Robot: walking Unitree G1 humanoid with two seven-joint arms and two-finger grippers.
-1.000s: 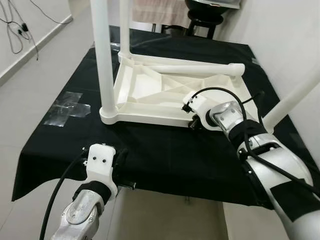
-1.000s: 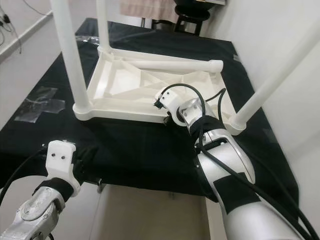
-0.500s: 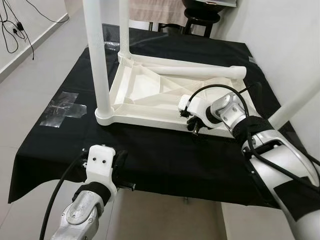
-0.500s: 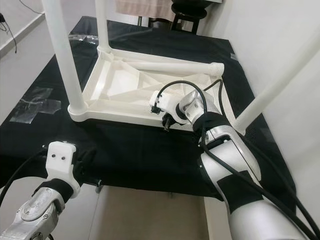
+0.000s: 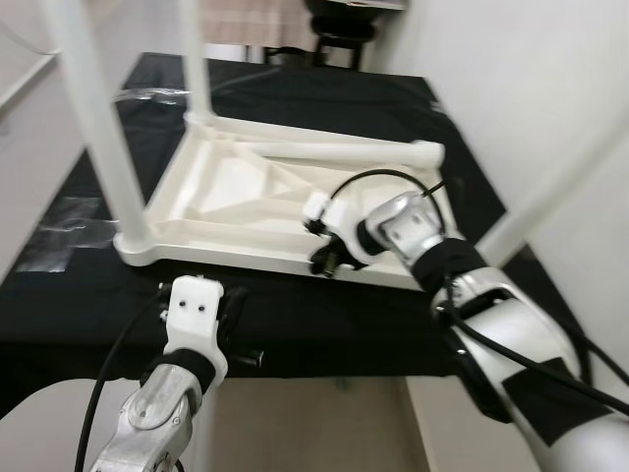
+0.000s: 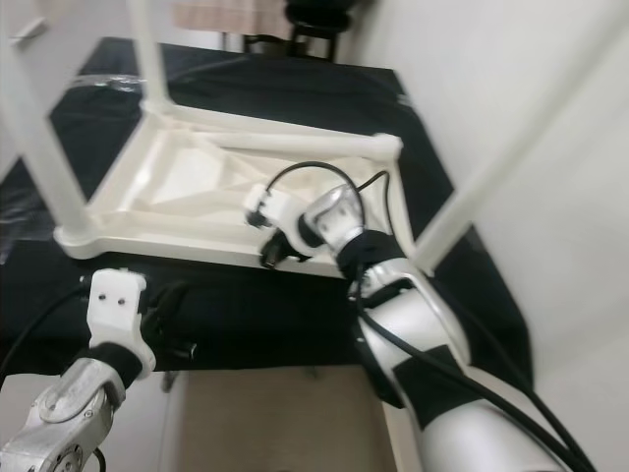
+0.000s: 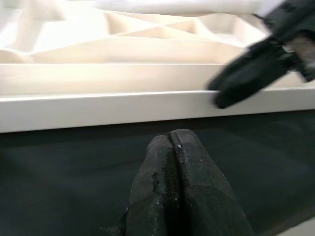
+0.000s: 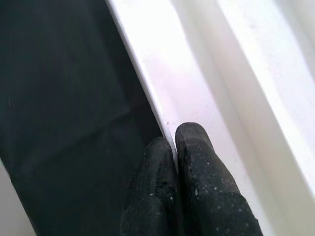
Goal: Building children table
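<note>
Right wrist view — tool [image 8: 173, 142] against table rim [image 8: 162, 78]

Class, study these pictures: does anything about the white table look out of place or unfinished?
Yes. The white table lies upside down on the black cloth, and one leg lies loose across its underside while others stand upright. The right gripper pinches the table's near rim; the left gripper hovers shut above the cloth.
</note>
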